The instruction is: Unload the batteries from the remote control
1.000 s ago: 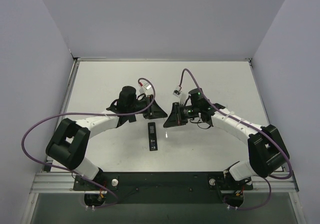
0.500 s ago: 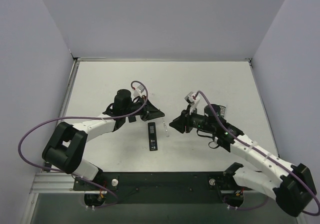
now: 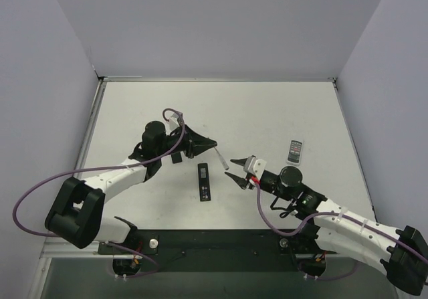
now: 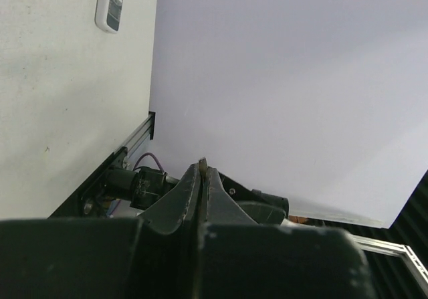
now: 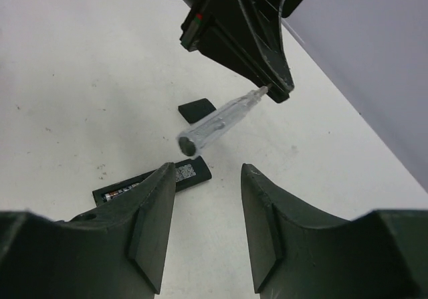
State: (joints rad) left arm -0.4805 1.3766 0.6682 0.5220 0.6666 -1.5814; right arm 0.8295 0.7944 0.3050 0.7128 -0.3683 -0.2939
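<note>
Right gripper [image 3: 232,170] is near the tool's handle, jaws open; left gripper [image 3: 215,143] jaws gripping clear-handled tool [image 3: 221,157]; batteries [image 5: 127,190] still inside

Centre frame, we found the remote control [image 3: 203,182] in matt black plastic, the tool handle beside it clear and glossy, the table [image 3: 281,112] matt white.

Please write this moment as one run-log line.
left hand: shut on thin tool with translucent handle | right hand: open, near tool's handle end | remote control: flat on table, battery visible inside
</note>
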